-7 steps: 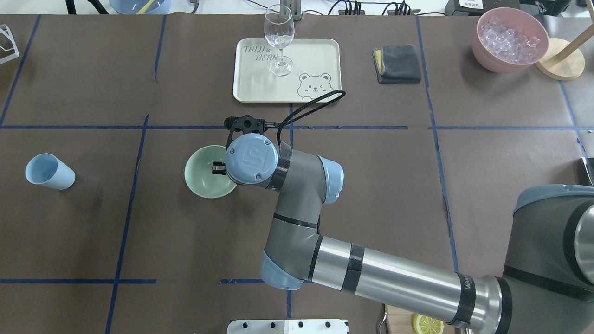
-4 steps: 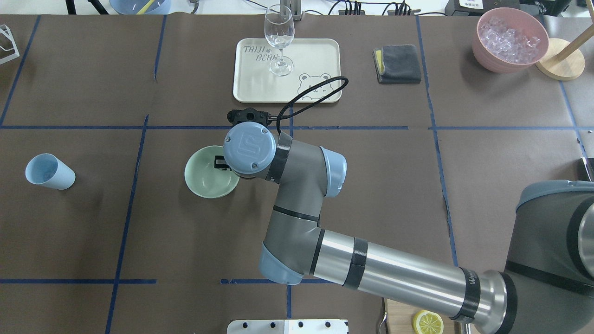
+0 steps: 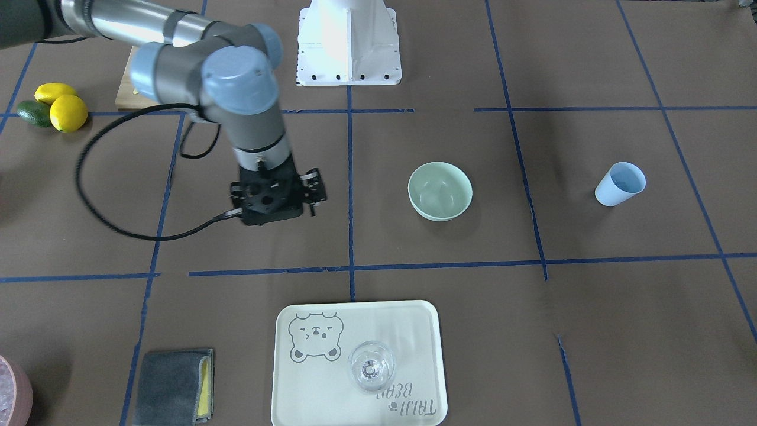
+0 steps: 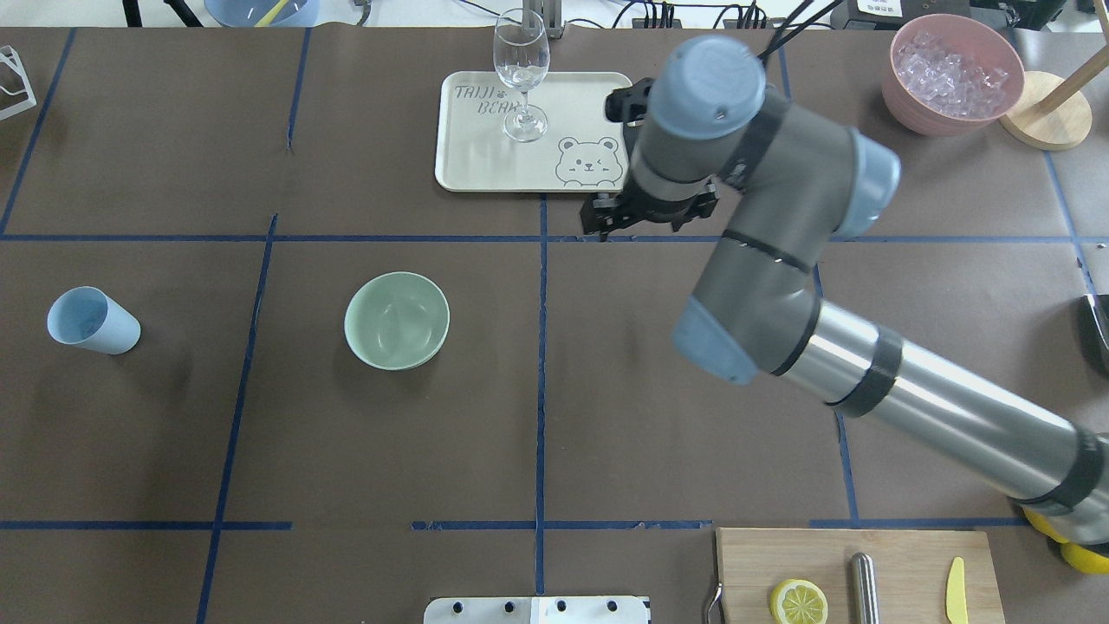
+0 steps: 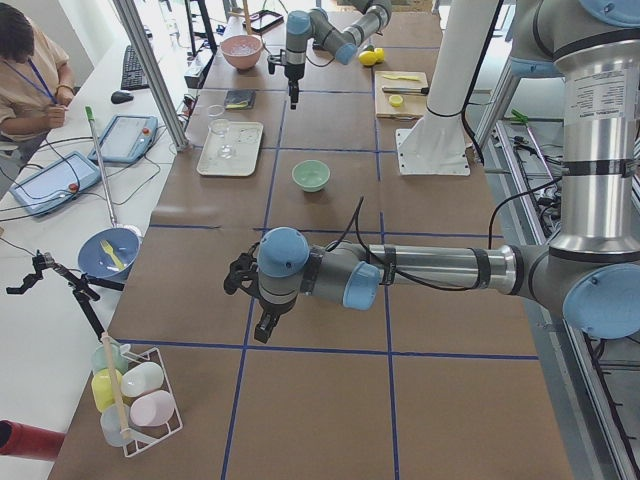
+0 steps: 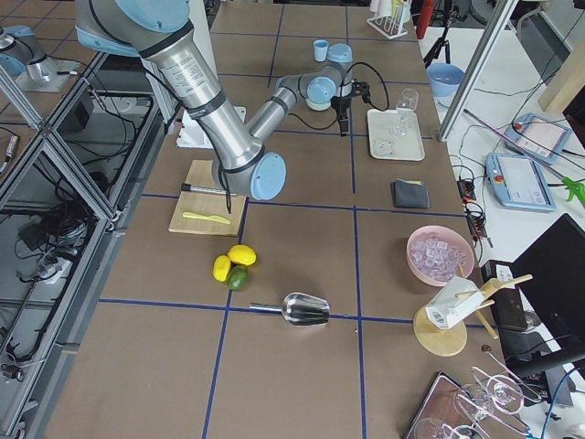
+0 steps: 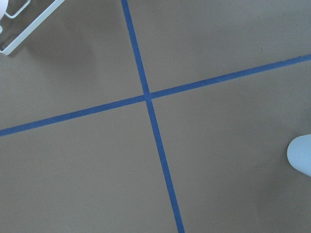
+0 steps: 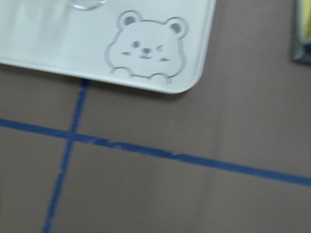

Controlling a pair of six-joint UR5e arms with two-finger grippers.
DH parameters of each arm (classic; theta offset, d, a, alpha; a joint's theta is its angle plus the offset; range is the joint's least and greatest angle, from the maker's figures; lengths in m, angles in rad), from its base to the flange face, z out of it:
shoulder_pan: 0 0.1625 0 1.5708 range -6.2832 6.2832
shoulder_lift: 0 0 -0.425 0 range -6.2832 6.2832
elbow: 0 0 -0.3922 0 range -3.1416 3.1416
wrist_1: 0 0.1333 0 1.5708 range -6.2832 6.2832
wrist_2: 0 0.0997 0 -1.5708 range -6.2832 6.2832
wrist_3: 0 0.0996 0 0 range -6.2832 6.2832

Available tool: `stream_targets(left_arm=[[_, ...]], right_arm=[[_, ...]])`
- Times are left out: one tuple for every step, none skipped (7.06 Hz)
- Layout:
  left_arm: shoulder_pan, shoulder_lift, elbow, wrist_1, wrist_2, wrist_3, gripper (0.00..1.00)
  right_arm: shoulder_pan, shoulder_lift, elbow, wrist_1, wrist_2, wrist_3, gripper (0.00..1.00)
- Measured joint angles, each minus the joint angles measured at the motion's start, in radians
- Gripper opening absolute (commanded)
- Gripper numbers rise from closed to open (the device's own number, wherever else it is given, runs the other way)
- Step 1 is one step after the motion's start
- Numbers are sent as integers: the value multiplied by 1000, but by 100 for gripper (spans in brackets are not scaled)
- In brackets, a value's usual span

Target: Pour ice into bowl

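Observation:
The mint-green bowl (image 4: pixel 397 321) (image 3: pixel 440 190) stands upright left of the table's centre. I can make out no clear ice cubes in it, only faint glints. The light blue cup (image 4: pixel 91 321) (image 3: pixel 619 184) stands far to the left, and its inside looks empty. My right gripper (image 4: pixel 648 224) (image 3: pixel 275 201) points down above the bare table by the tray's near right corner, well away from the bowl. Its fingers are hidden under the wrist. My left gripper (image 5: pixel 265 325) shows only in the exterior left view, hovering high above the table, so I cannot tell its state. The cup's edge (image 7: pixel 301 155) shows in the left wrist view.
A cream tray (image 4: pixel 485 165) holds a wine glass (image 4: pixel 522 74). A grey cloth (image 4: pixel 742 119) and a pink container of crushed ice (image 4: pixel 953 74) sit at the back right. A cutting board (image 4: pixel 858 572) with a lemon half lies at the front. A cup rack (image 5: pixel 135 400) stands at the left end.
My right arm has left the bowl, where one finger was inside the rim, and has swung right and back to the tray's corner. The bowl and cup have stayed put.

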Motion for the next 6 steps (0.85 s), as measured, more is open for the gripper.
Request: stream_targets(left_arm=[[0,-1,0,-11,1,-1,100],[0,-3,-1,-18,0,-2,100],[0,-5,1,-38,0,-2,100],[0,-6,5,-73,2,-2,100],[0,-7,12,-119,3,-2,100],[3,-26,25,-169,3,-3,100]], right_arm=[[104,-94,24,1,55,-197,100],[210,-197,39,5,104,-410,100],[322,-302,46,7,164,-620,100],[431,-400,49,8,225,-801,100],[534,-497,51,9,276,-948,100],[626,-595,51,10,310,-1035,100]])
